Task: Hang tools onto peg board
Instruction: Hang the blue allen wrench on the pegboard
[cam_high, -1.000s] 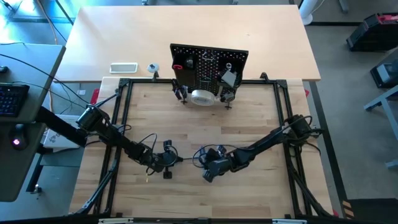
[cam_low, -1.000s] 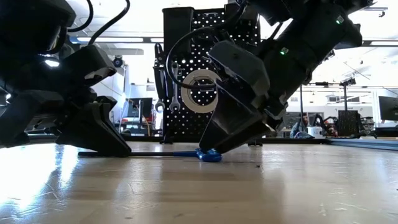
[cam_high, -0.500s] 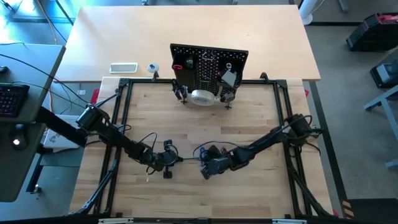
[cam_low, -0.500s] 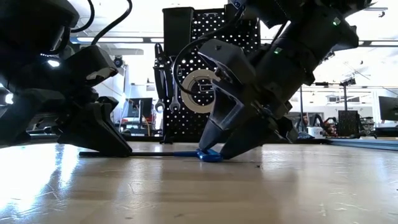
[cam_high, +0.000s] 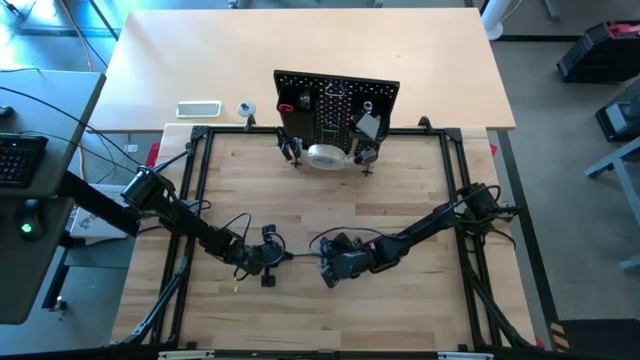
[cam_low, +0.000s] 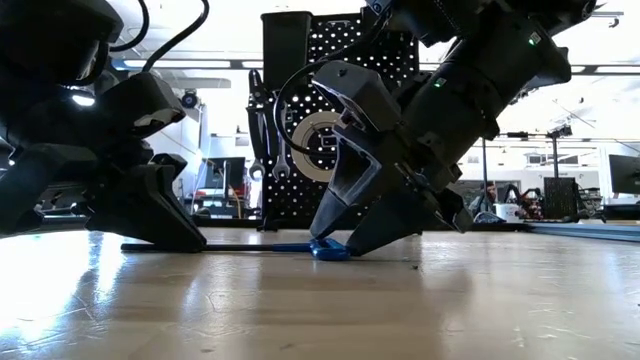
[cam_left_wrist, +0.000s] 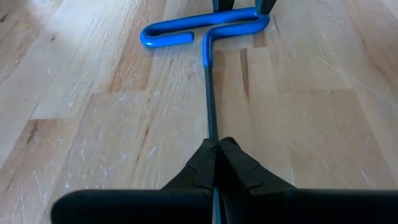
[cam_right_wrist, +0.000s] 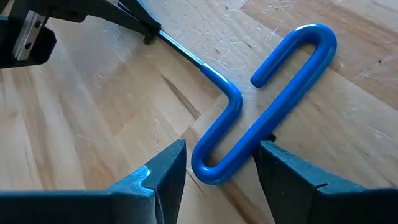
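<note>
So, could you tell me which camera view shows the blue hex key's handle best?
The right wrist view: the whole looped handle of the blue hex key is in view, its near end between the right hand's open fingers. The left wrist view shows it farther off; the low view shows a sliver; from above it is hidden.

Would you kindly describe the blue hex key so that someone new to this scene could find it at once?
Start at the black peg board standing at the wooden table's far edge, then come forward to where the two arms meet. The blue hex key lies flat there, its thin shaft pinched by the left end effector, the open right end effector straddling its handle. Only it has a bright blue looped handle.
</note>
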